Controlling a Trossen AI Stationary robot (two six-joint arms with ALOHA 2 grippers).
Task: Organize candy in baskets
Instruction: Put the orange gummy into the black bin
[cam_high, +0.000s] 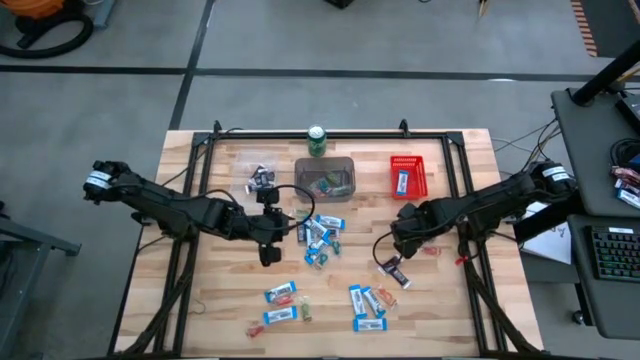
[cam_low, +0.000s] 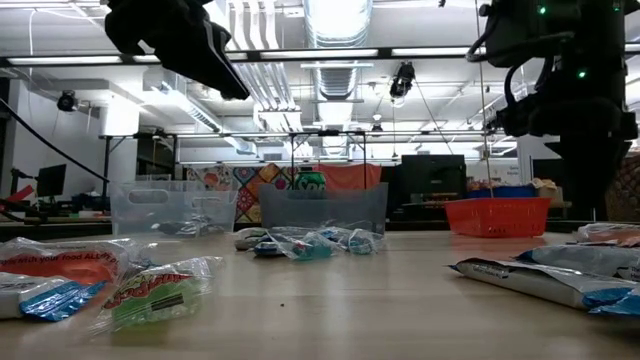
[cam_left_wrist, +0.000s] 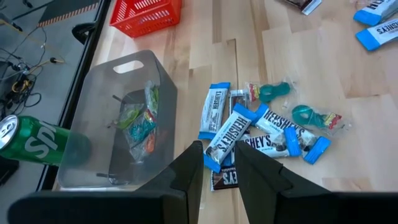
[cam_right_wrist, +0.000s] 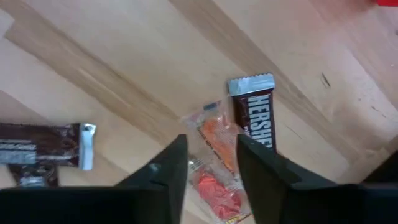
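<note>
A: Candy (cam_high: 318, 238) mostly loose mid-table; a few pieces already in the grey basket (cam_high: 324, 178), one bar in the red basket (cam_high: 407, 176).

B: Right gripper (cam_right_wrist: 211, 163)?

A: Jaws parted, empty, straddling an orange sweet (cam_right_wrist: 214, 158) beside a dark bar (cam_right_wrist: 256, 118) — lined up to pinch, I'd say.

B: Left gripper (cam_left_wrist: 217, 177)?

A: Narrow gap, nothing held, hovering over the blue-and-white bars (cam_left_wrist: 231, 127) by the grey basket.
</note>
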